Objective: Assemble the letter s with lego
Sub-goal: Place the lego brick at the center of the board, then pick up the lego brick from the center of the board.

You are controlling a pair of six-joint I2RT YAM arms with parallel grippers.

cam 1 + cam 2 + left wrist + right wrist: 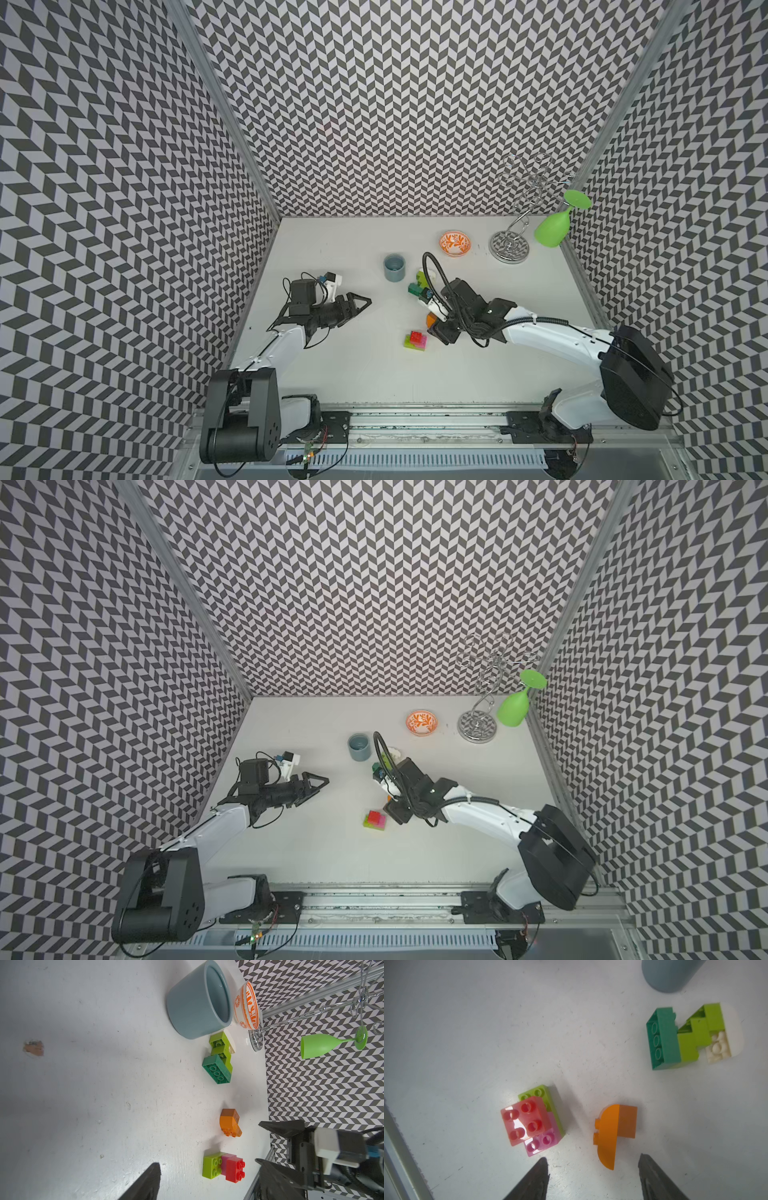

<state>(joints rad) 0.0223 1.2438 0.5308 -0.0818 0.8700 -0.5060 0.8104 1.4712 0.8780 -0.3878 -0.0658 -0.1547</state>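
At the table's (374,374) middle, orange brick (431,320) mostly hidden under the spread right gripper (593,1165) in both top views; left gripper (368,300) spread too.

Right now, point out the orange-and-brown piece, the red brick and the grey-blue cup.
orange-and-brown piece (609,1132), right wrist view, on its curved orange face.
red brick (522,1120), right wrist view, on its studded top.
grey-blue cup (187,1007), left wrist view, on its outer wall.
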